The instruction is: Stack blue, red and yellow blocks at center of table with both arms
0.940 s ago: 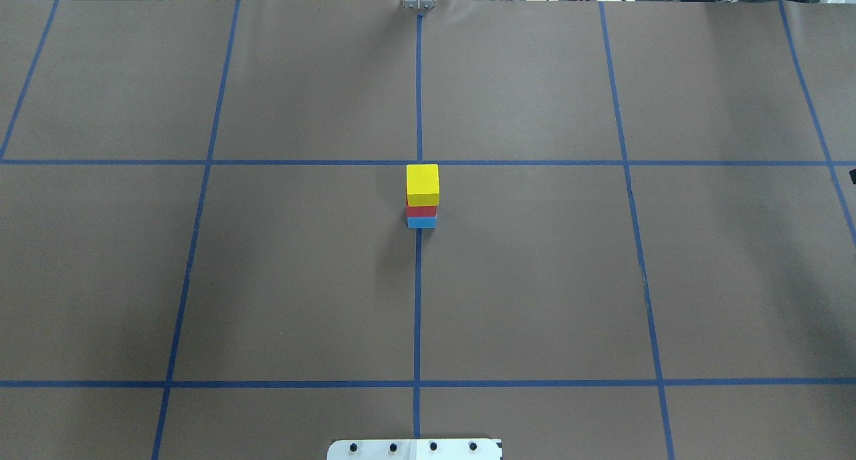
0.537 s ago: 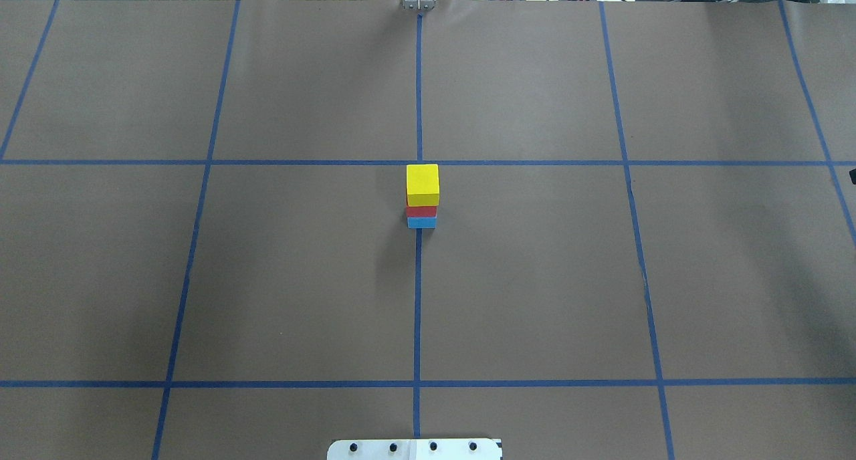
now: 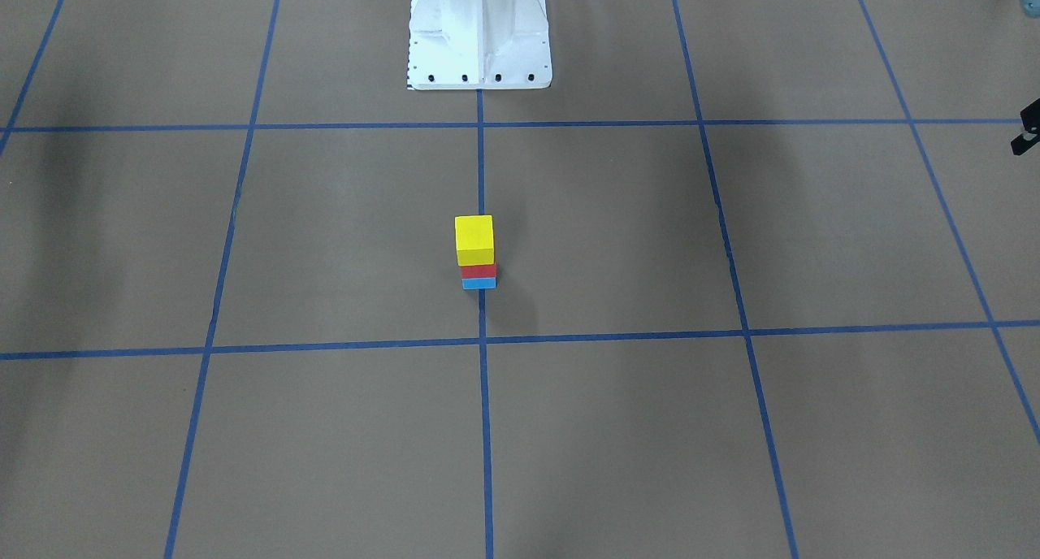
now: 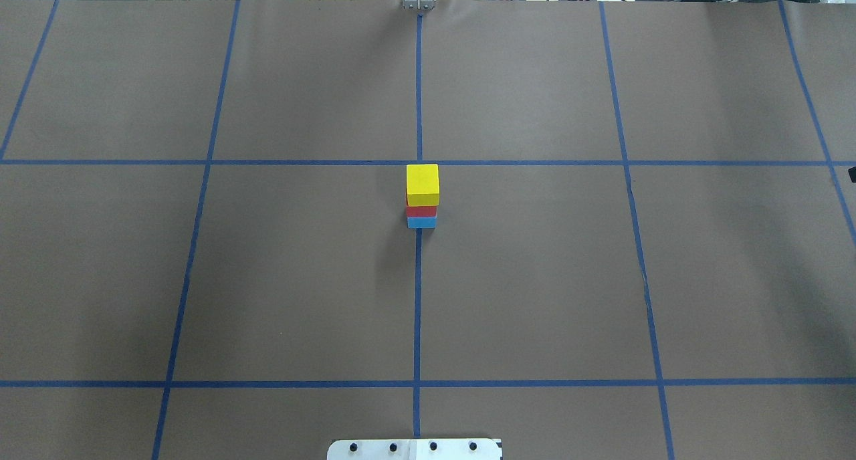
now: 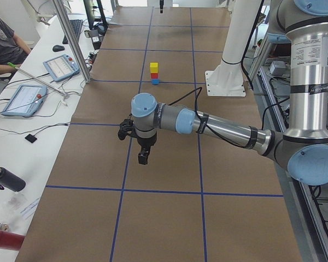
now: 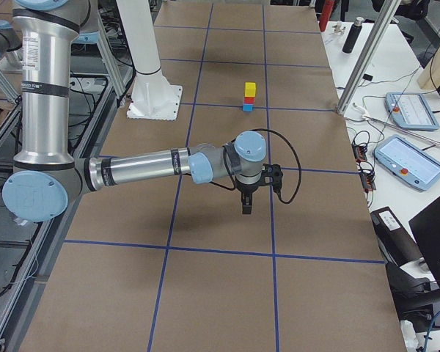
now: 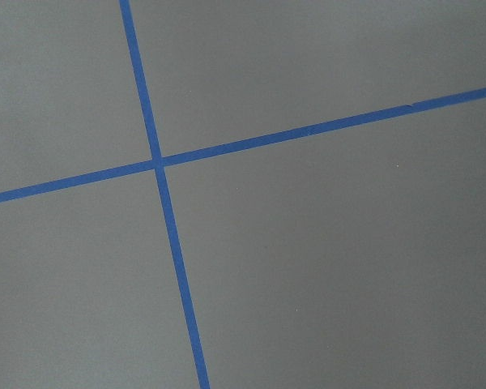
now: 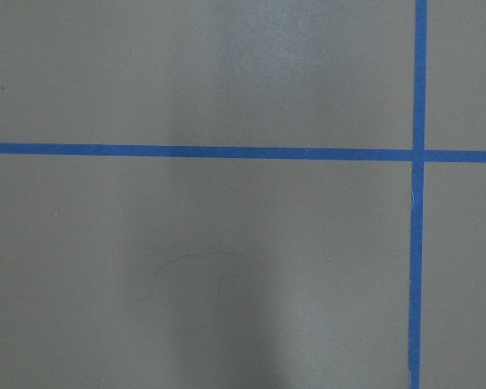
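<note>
A yellow block (image 4: 422, 182) tops a red block (image 4: 421, 211), which sits on a blue block (image 4: 421, 222), stacked upright on the centre line of the table. The stack also shows in the front view (image 3: 474, 238). My left gripper (image 5: 144, 157) hangs over the table's left end, far from the stack and nothing shows in it. My right gripper (image 6: 246, 207) hangs over the right end, also far from the stack. I cannot tell whether either is open or shut. Both wrist views show only brown paper and blue tape.
The white robot pedestal (image 3: 479, 39) stands at the near centre edge. Blue tape lines grid the brown paper (image 4: 535, 279). Beside the table, benches hold tablets (image 5: 60, 66) (image 6: 407, 110), cables and a bottle (image 6: 350, 35). A person (image 5: 3, 38) sits at the left bench.
</note>
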Motion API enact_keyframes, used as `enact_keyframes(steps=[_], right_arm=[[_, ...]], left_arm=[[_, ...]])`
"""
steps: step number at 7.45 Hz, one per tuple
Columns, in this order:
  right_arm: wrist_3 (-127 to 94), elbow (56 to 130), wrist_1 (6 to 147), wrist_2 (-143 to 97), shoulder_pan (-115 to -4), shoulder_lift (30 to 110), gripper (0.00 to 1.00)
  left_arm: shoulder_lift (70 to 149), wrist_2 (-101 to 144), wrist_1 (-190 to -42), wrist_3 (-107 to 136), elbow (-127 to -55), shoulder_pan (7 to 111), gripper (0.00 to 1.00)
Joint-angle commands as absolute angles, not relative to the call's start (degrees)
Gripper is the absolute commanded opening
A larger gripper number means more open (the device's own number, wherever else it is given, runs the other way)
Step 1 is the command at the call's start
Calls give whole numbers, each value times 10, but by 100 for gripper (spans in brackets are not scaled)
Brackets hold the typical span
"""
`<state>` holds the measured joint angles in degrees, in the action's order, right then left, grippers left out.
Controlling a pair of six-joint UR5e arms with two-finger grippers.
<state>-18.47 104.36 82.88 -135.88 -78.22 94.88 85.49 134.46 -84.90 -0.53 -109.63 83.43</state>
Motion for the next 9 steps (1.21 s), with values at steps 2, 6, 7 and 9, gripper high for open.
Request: enact_keyframes(steps=[2, 6, 7, 9], right_arm=[[-184, 1044, 829, -1359, -782, 949, 100], [-184, 1043, 829, -1359, -782, 951, 100], [-183, 1044, 829, -1361, -783, 951, 100], [-182, 1044, 829, -1366, -786, 951, 100]], left_arm=[[853, 1345, -849, -4, -1097, 835, 100], [853, 1344, -847, -4, -1093, 836, 100], [853, 1346, -846, -4, -1086, 836, 100], [845, 1348, -845, -5, -1076, 836, 100]])
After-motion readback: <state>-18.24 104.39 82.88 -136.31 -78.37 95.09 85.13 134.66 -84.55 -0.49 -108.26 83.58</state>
